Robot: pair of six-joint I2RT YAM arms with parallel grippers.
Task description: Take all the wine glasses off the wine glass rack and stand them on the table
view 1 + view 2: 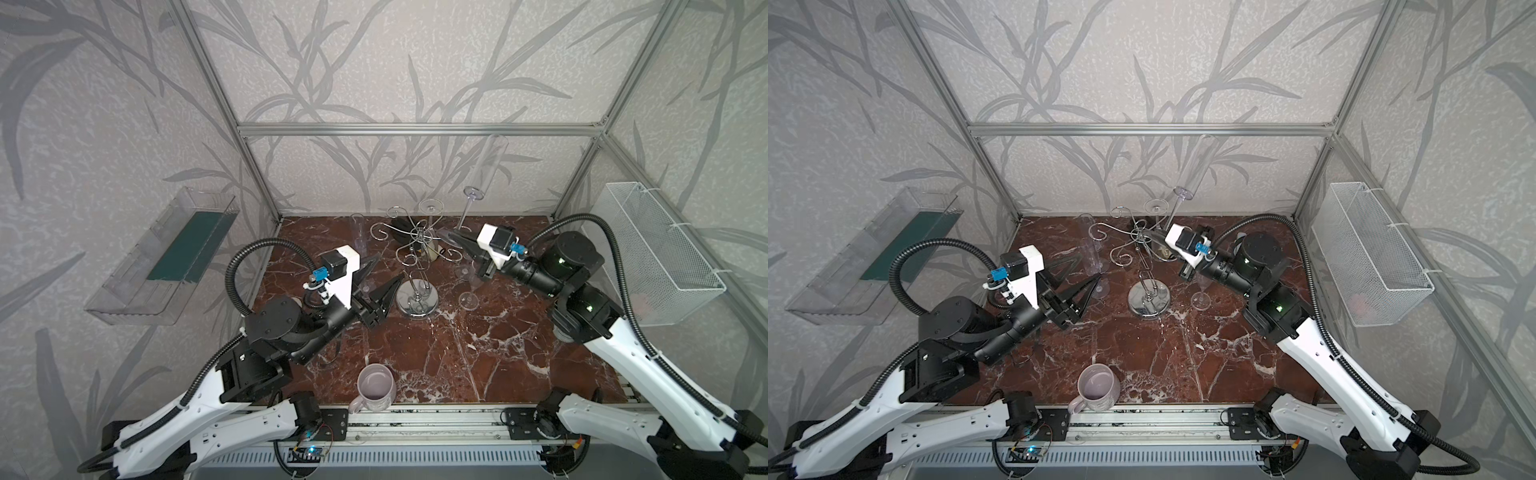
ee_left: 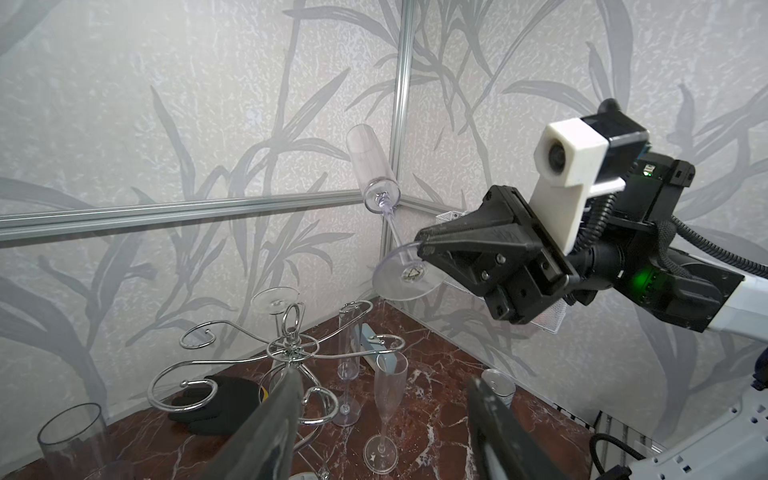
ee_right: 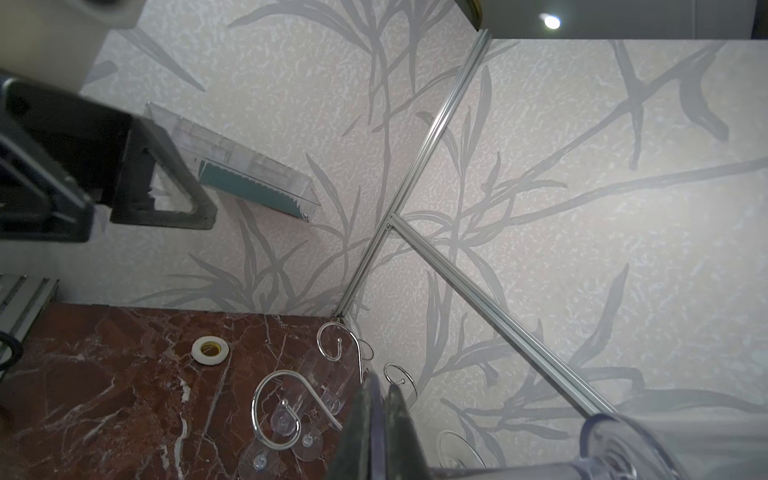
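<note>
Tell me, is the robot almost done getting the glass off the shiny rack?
Mostly. Done: the wine glass is clear of the wine glass rack. In hand: the right gripper pinches its foot, holding it tilted in the air. Left: probably setting it down; the left gripper is open and empty.

Small triangle mark (image 2: 412, 274) on foot of the wine glass (image 2: 380, 193), no readable lettering

basically a robot lab test cell, booth framed in aluminium profile (image 1: 415, 129), panels covered with leaf-print wallpaper (image 1: 374, 62), marble-look tabletop (image 1: 436, 365), left arm (image 1: 232, 419) and right arm (image 1: 648, 374) bolted onto a front rail (image 1: 415, 428)
</note>
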